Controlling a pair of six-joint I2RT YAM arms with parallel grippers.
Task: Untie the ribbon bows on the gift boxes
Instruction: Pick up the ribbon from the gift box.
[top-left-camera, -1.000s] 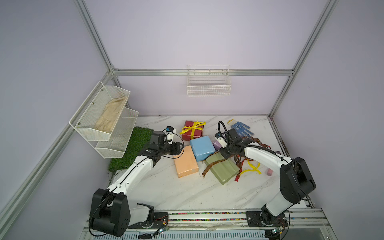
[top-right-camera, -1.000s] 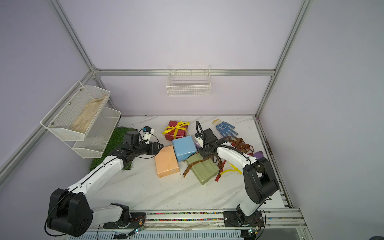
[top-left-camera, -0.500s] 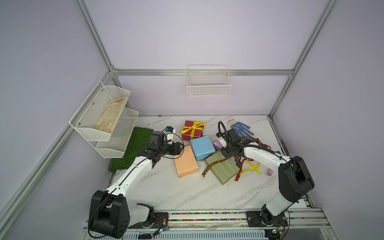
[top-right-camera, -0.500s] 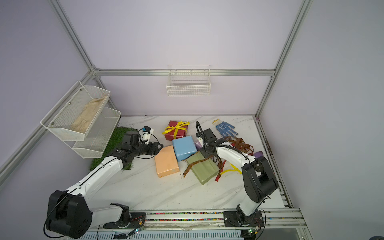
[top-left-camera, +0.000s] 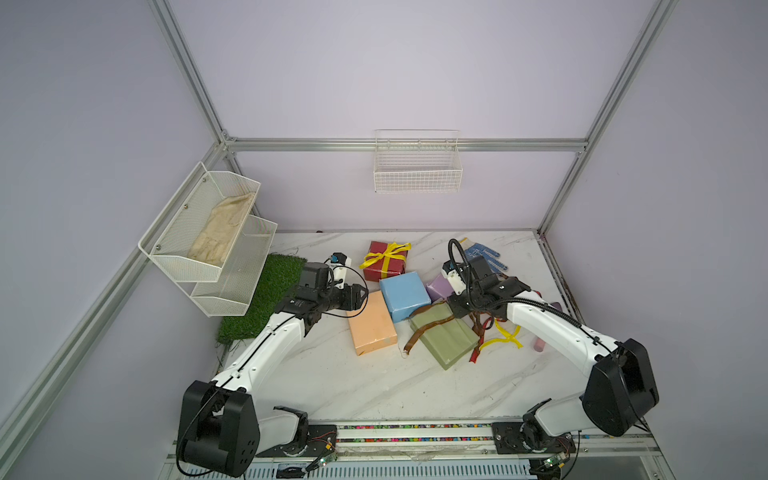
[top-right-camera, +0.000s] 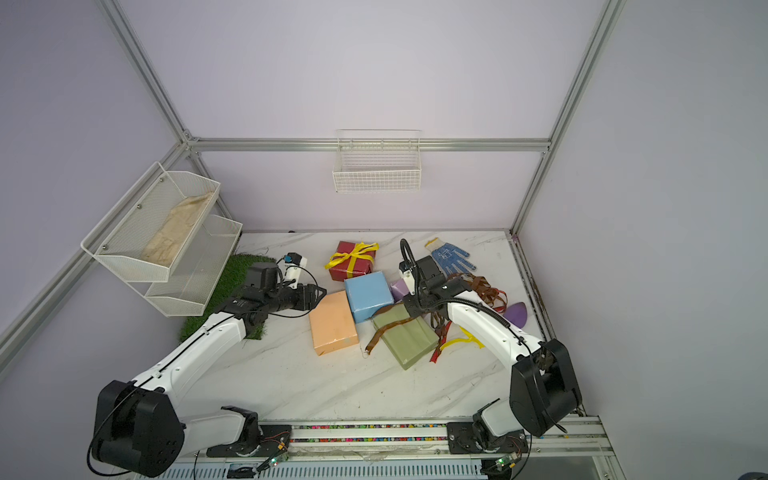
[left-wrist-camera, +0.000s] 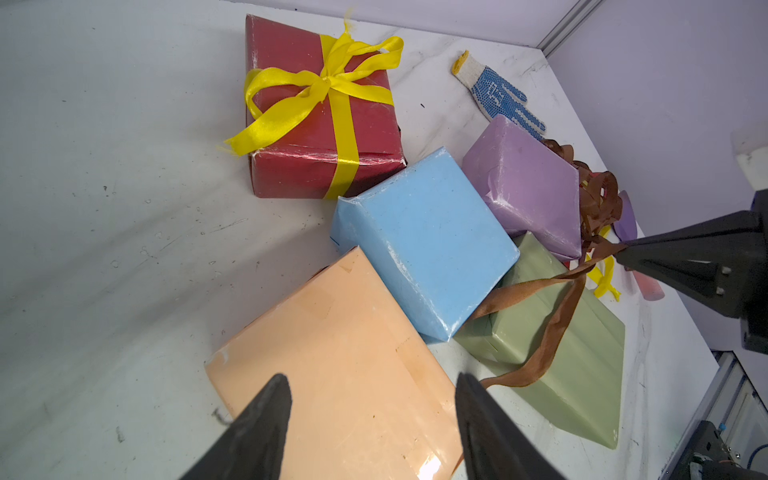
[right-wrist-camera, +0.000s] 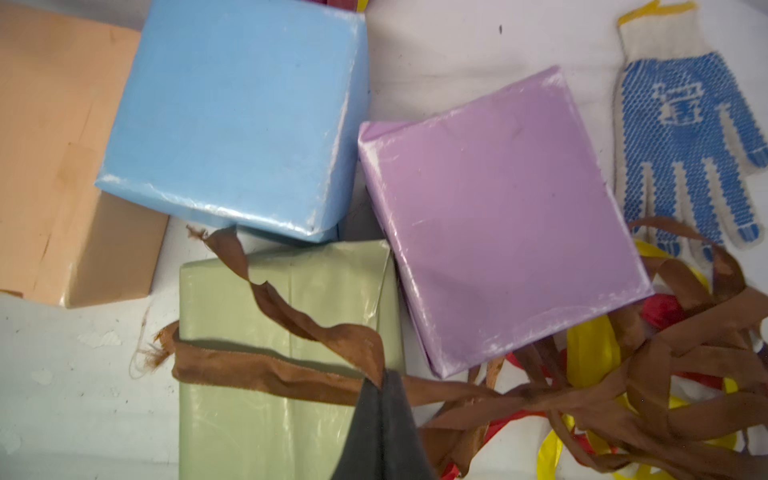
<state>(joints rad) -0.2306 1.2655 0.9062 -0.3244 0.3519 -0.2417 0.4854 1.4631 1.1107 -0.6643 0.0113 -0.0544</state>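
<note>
Right gripper (right-wrist-camera: 380, 384) has just closed, now pinching the brown ribbon (right-wrist-camera: 266, 370) over green box (right-wrist-camera: 232, 424); left gripper (left-wrist-camera: 372, 380) hovers half-open above orange box (left-wrist-camera: 324, 332), holding nothing.

Pale lilac walls (top-left-camera: 374, 62), aluminium frame posts (top-left-camera: 189, 70), white marble surface (top-left-camera: 332, 382), wire basket (top-left-camera: 417, 183) upper centre, tiered mesh shelf (top-left-camera: 232, 291) left, green turf mat (top-left-camera: 286, 270) beneath

White arms (top-left-camera: 266, 353), black joints (top-left-camera: 216, 430), looped cables (top-left-camera: 449, 251)
</note>
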